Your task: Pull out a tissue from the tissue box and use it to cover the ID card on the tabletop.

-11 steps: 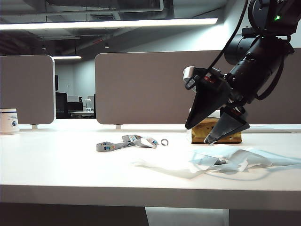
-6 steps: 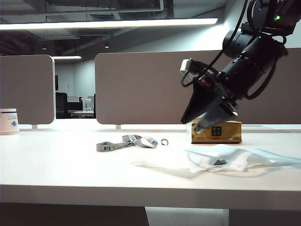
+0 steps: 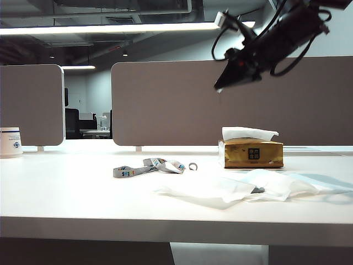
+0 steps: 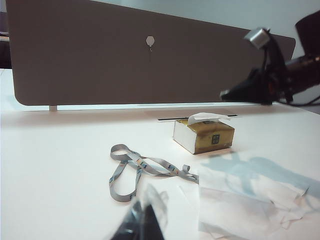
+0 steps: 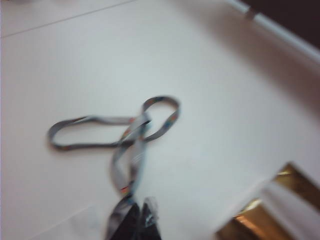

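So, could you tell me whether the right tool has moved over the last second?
Yes. The right tool has risen from beside the tissue box to well above it, empty and shut.

Arm and gripper status, both sides.
Right gripper (image 3: 220, 87) raised high on its extended arm, pointing down-left, jaws closed, nothing between them. Left gripper (image 4: 142, 222) sits well above the tabletop; jaw state indistinct in its wrist view.

tissue (image 3: 220, 190): thin crumpled paper | tissue box (image 3: 252, 154): glossy golden wrap | lanyard (image 4: 135, 170): seemingly woven cloth | tabletop (image 3: 83, 199): smooth white
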Robot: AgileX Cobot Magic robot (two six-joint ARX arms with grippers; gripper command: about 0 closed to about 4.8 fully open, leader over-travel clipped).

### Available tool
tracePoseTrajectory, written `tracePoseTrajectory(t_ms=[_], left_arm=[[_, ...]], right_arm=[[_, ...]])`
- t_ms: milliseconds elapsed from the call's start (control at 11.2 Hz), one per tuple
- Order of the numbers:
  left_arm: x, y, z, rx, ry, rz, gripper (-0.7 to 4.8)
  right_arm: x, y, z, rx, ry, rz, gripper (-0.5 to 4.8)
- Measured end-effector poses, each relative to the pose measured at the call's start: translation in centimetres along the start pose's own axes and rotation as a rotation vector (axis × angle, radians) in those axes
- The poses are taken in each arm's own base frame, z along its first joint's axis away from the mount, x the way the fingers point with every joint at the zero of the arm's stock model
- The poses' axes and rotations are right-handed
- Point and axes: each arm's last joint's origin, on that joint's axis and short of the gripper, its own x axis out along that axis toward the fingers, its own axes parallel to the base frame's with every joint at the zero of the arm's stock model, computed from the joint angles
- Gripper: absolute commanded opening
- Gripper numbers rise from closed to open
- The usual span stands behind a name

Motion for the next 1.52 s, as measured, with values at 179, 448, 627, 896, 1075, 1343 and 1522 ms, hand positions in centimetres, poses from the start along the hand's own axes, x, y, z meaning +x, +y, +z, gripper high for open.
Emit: tracePoseTrajectory(t_ms=[179, 448, 627, 896, 1075, 1343, 1522], left_arm=[[0.0, 0.0, 0.0, 0.000, 0.000, 0.000, -0.05], [0.0, 0.1, 0.0, 0.000, -0.004, 0.023, -0.05], [0.0, 0.1, 0.0, 0.000, -0.004, 0.023, -0.05], [0.0, 0.1, 0.0, 0.000, -0.004, 0.023, -0.06], [0.0, 0.1, 0.0, 0.000, -0.004, 0.023, -0.06], [0.0, 0.1, 0.0, 0.000, -0.004, 0.025, -0.06], [0.0, 0.2, 0.0, 0.000, -0.009, 0.058, -0.06]], right_arm=[[-3.8, -1.4, 2.6, -0.059, -0.122, -0.146, -0.07], [-10.4, -3.1, 4.7, -0.074, -0.224, -0.341, -0.07], [-13.7, -3.6, 4.8, -0.069, -0.260, -0.430, -0.07], [-16.0, -3.3, 3.3, -0.037, -0.317, -0.503, -0.07], [-18.4, -1.5, 0.0, 0.052, -0.444, -0.578, -0.07], [-20.6, 3.9, -4.4, 0.053, -0.467, -0.641, -0.06], [-22.0, 6.8, -6.2, 0.032, -0.515, -0.650, -0.06]])
